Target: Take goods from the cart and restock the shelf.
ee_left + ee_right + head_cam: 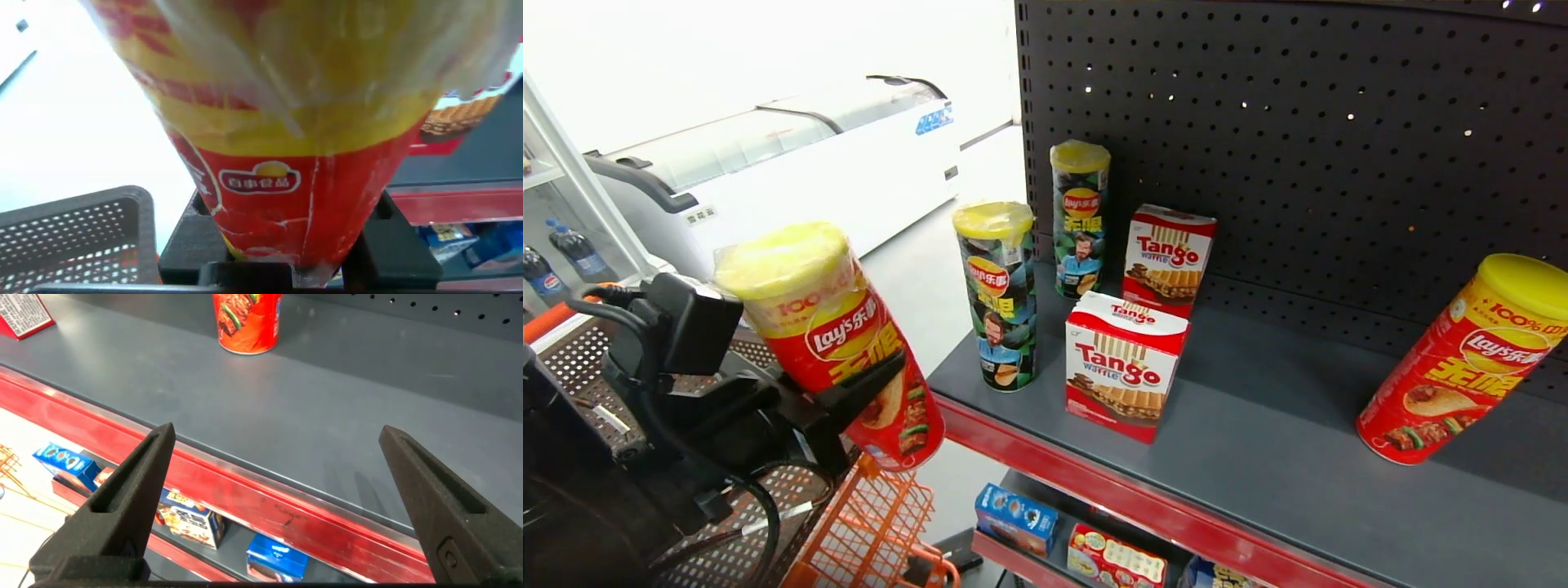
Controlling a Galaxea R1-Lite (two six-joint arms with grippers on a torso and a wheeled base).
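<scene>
Red chip can (837, 343), yellow-lidded, tilted with its lid toward 11 o'clock, clamped in the left gripper (874, 392) over the orange cart (866, 523). On the grey shelf (1258, 457) stand a front green can (1001, 302) and a rear green can (1080, 220). A front wafer box (1125, 376) and a rear wafer box (1168, 257) sit at their 3 o'clock — farther toward 3 o'clock, a second red can (1462, 367).

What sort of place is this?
Likely a small shop or mock-up: a pegboard-backed shelf with crisp cans and wafer boxes, an orange shopping cart, a chest freezer behind.
</scene>
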